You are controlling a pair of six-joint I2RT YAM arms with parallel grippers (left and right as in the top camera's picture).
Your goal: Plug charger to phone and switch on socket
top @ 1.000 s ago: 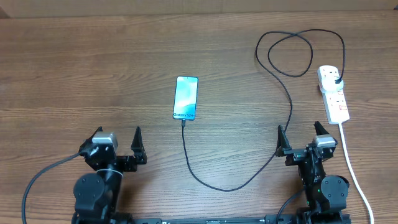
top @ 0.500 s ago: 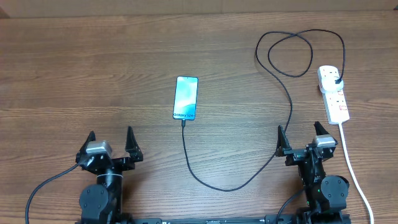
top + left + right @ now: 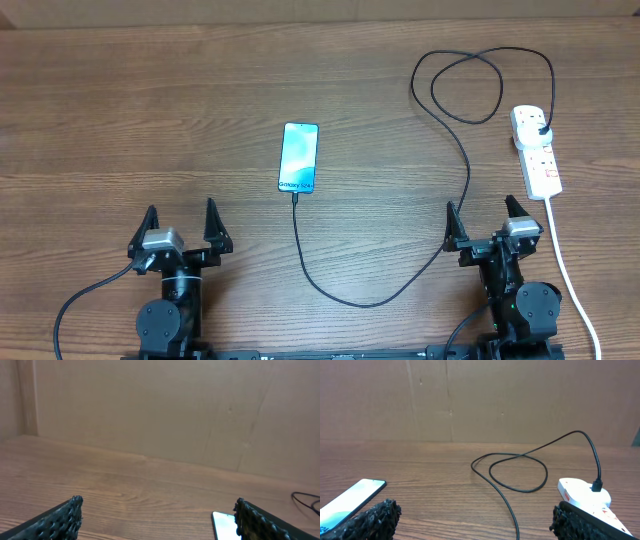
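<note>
Left gripper [image 3: 180, 214] hovers at about 7 o'clock, well above the wooden table [image 3: 150, 90], its jaws spread wide with nothing between them. In the left wrist view its two black textured fingers [image 3: 60, 522] frame wood and a corner of the phone. Right gripper [image 3: 481, 210] sits at about 5 o'clock, likewise spread wide and holding nothing.

From the left gripper, the phone [image 3: 299, 157] lies at about 1 o'clock, well apart; from the right gripper it lies at about 10 o'clock. It rests flat near the table's middle, screen up and lit blue-teal. Small dark writing by its 6 o'clock short edge appears to read "Galaxy S24", though it is tiny.

The charger [image 3: 466, 170] meets that same short edge with its tip; whether the tip is fully seated cannot be told. Its thin black cable runs toward 6 o'clock, curves between the two grippers, climbs just beside the right gripper, and loops at about 1 o'clock on the table. Its black plug [image 3: 541, 130] stands in the socket [image 3: 537, 152].

The socket lies flat at about 1 o'clock from the right gripper, near it. Its red markings are too small to read. A thick white cord [image 3: 565, 265] leaves its 6 o'clock end.
</note>
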